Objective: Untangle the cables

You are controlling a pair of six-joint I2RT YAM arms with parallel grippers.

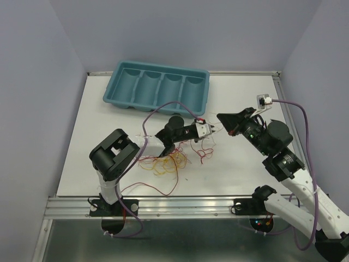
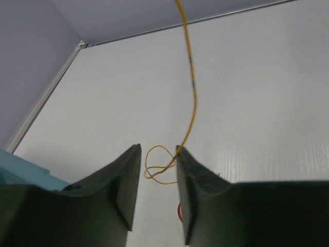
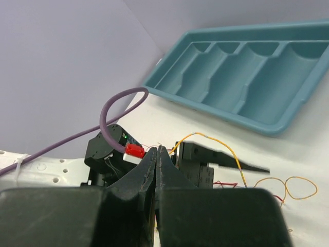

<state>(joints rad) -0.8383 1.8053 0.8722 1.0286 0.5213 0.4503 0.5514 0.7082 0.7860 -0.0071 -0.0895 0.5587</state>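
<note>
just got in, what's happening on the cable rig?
Two arms are working on a tangle of thin red, orange and yellow cables on the table, with a teal tray behind. The left hand is open, with a yellow cable against one fingertip. The right hand is shut close by. Whether it pinches a cable is unclear.

one left gripper (image 1: 212, 130), one right gripper (image 1: 220, 117); one teal tray (image 1: 163, 65), four compartments; cables (image 1: 163, 162) uncountable tangle.

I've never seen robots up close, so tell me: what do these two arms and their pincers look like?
The left arm and right arm have chunky black joints on white lower links. A purple cable loops along each. The left gripper and right gripper have black wedge-shaped fingers.
</note>
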